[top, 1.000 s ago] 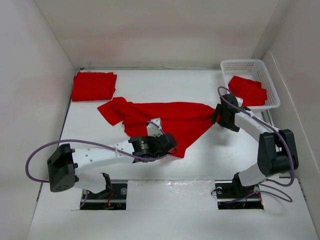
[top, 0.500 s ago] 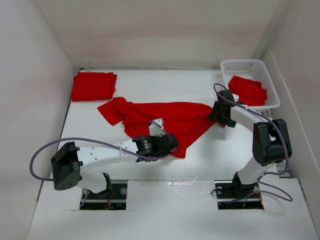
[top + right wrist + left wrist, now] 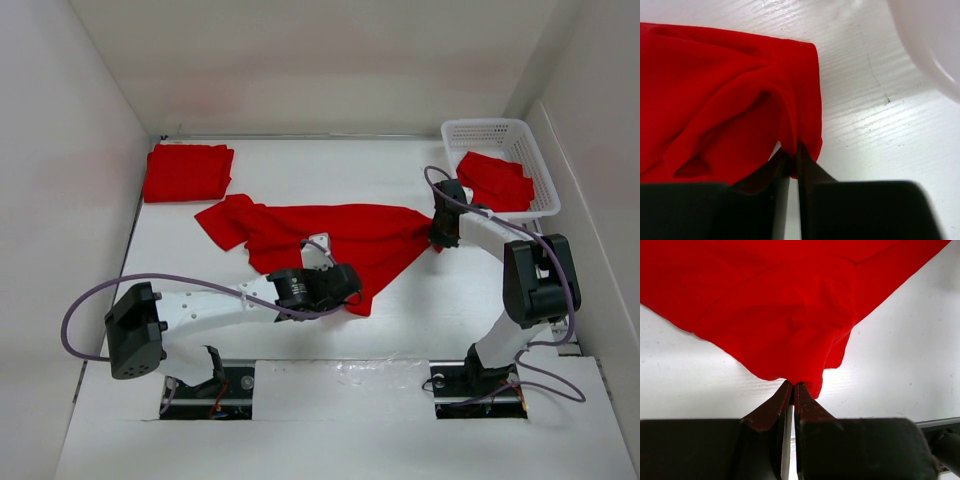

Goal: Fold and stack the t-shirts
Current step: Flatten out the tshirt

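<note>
A red t-shirt (image 3: 330, 235) lies spread and rumpled across the middle of the table. My left gripper (image 3: 345, 290) is shut on its near corner; in the left wrist view the cloth (image 3: 790, 315) bunches right at the closed fingertips (image 3: 793, 386). My right gripper (image 3: 437, 235) is shut on the shirt's right edge, and the right wrist view shows a fold of red cloth (image 3: 740, 105) pinched between the closed fingers (image 3: 792, 155). A folded t-shirt (image 3: 187, 172) rests at the back left. Another crumpled t-shirt (image 3: 495, 180) lies in the basket.
A white mesh basket (image 3: 500, 132) stands at the back right, its pale rim (image 3: 930, 40) close beside my right gripper. White walls close in the table on the left, back and right. Purple cables loop from both arms.
My right gripper has closed on the shirt's right edge, after standing open there a second ago. The left gripper has stayed shut on the near corner, shifting slightly right.
</note>
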You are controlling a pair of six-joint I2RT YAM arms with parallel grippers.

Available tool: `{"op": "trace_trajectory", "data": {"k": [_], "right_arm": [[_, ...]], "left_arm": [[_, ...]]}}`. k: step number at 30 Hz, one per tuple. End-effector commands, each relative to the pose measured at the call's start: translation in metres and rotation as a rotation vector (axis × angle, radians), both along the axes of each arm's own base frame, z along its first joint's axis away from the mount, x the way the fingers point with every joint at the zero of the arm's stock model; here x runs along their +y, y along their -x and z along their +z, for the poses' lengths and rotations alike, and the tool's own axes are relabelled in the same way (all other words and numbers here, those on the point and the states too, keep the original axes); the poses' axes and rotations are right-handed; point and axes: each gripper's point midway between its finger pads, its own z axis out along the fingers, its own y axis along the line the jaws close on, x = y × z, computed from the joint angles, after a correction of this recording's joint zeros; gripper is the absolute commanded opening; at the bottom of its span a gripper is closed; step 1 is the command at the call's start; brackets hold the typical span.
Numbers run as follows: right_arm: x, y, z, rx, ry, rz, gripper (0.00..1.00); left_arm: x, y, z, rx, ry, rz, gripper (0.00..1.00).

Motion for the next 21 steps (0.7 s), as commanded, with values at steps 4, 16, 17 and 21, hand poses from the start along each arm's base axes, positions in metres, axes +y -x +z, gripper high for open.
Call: {"op": "trace_trajectory", "data": {"k": [4, 16, 17, 21], "right_arm": [[0.006, -0.010, 0.009, -0.063, -0.012, 0.020, 0.00], [-0.009, 0.005, 0.179, -0.453, 0.073, 0.016, 0.00], [-0.010, 0.007, 0.196, -0.501, 0.062, 0.012, 0.00], [-0.002, 0.026, 0.268, -0.665, -0.003, 0.075, 0.00]], "left_arm": [[0.010, -0.011, 0.026, -0.063, -0.005, 0.049, 0.00], [0.067, -0.061, 0.176, -0.448, -0.017, 0.302, 0.00], [0.065, -0.062, 0.185, -0.453, 0.017, 0.314, 0.00], [0.106, -0.067, 0.254, -0.607, 0.043, 0.419, 0.00]]}}
